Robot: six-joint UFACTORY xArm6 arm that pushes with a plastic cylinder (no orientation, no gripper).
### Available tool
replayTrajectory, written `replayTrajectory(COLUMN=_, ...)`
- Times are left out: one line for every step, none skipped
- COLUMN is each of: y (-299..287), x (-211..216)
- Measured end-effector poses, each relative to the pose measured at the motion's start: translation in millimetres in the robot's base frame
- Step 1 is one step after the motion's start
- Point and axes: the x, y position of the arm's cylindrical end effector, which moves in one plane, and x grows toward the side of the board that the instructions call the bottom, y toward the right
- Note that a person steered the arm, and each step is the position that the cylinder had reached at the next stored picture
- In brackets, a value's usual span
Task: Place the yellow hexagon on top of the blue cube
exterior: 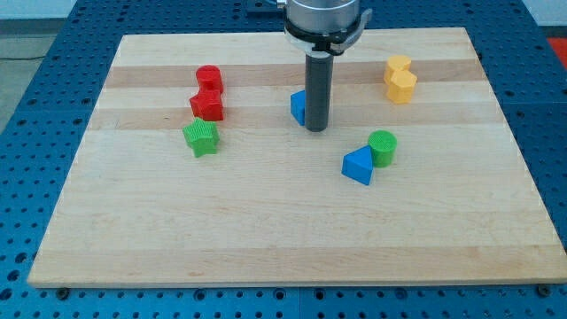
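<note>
Two yellow blocks touch at the view's upper right: the lower one looks like the yellow hexagon point(402, 86), the upper one point(398, 66) has a shape I cannot make out. The blue cube point(299, 106) sits near the board's middle top, mostly hidden behind my rod. My tip point(316, 128) rests on the board right against the cube's right side. The yellow hexagon lies well to the right of my tip, slightly higher.
A blue triangular block point(358, 166) and a green cylinder point(383, 147) touch at the right of centre. A red cylinder point(209, 79), a red block point(206, 106) and a green star-shaped block point(201, 138) stand at the left. The wooden board point(266, 230) ends on a blue perforated table.
</note>
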Motion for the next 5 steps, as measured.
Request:
replayTrajectory(y=0, x=-2)
replayTrajectory(y=5, x=4)
replayTrajectory(y=67, x=6)
replayTrajectory(y=136, x=-11)
replayTrajectory(y=159, x=-47)
